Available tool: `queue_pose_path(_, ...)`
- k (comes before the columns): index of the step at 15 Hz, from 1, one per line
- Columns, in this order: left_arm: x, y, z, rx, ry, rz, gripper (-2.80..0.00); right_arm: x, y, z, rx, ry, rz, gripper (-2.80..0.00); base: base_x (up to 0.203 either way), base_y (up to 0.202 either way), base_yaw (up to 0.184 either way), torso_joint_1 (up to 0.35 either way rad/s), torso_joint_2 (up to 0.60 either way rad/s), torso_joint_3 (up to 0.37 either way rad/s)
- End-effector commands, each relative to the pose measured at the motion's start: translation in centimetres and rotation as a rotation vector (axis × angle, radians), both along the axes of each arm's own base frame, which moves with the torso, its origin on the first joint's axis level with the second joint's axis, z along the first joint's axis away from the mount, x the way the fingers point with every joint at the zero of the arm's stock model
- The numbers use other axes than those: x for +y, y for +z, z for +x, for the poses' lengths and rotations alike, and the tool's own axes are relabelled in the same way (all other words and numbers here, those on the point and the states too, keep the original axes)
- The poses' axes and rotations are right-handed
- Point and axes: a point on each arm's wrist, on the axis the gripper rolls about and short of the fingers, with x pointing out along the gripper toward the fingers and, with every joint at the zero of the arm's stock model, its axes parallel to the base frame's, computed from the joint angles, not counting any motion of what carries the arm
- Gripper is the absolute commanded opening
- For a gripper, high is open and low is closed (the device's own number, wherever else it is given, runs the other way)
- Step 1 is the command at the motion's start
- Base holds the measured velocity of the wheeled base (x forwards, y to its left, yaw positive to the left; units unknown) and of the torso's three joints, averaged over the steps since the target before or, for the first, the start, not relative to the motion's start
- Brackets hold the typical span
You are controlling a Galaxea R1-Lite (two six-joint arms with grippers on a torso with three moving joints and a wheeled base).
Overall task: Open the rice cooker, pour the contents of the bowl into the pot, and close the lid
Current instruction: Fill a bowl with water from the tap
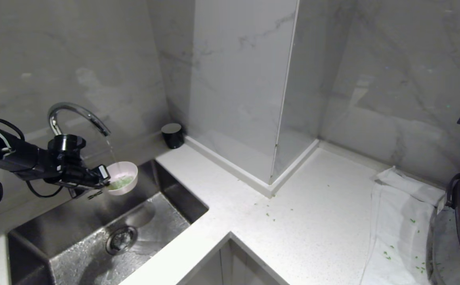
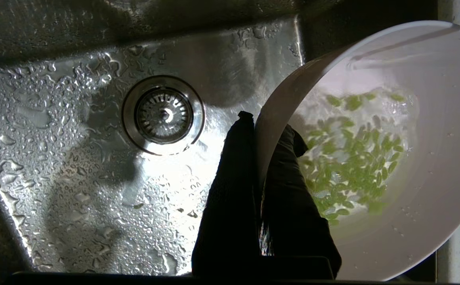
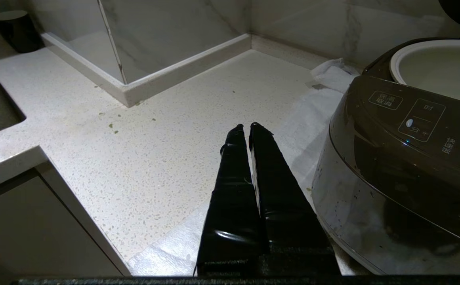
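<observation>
Gripping the bowl [image 1: 123, 177] by its rim, the left gripper [image 1: 104, 183] was seen over the sink [image 1: 95, 233], w/ one finger [image 2: 230, 198] outside the wall & the other inside, pinched tight on it. The bowl was held under the faucet [image 1: 77, 115], a thin stream of water running into it. Inside, the green bits [image 2: 352, 158] were seen floating in water, bunched toward the lower side. Below the bowl, the sink floor was wet w/ droplets, & the round drain [image 2: 163, 114] sat apart from it.

The right gripper [image 3: 247, 128] was held near the counter [image 1: 293, 221], fingers pressed together, nothing between them, just beside the rice cooker [image 3: 404, 166]. The cooker stood at the far right on a white cloth [image 1: 396, 233], lid up; only a dark edge of what may be the lid [image 3: 457, 10] was caught, too little to be sure. The pale pot [image 3: 439, 67] was seen seated in the cooker, rim exposed. On the front panel, Chinese characters were printed: "保温 取消" in one box, "时" & "分" in another, "快速饭" & "柴火饭" beside. A logo at the lower edge was cut off, unreadable.

Stray green bits [image 1: 416, 253] were scattered on the cloth & a few on the counter. Farther back, a dark cylindrical cup [image 1: 172, 135] was set by the marble wall [image 1: 237, 79].
</observation>
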Motion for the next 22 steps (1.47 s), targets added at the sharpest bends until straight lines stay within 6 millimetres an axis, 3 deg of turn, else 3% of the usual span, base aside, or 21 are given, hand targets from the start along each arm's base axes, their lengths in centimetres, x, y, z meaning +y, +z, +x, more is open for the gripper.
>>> queue_pose_path(1,0.02,0.02,-0.01,0.000,0.002,-0.002,-2.80,0.00,0.00,0.01,0.001,0.000,0.000,-2.80,0.000,0.000,0.000,0.000,0.00,0.000)
queue_pose_path(22,0.52,0.28,0.06,-0.012,0.014,0.000,-2.80,0.00,0.00,0.01,0.001,0.000,-0.001,-2.80,0.000,0.000,0.000,0.000,0.00,0.000)
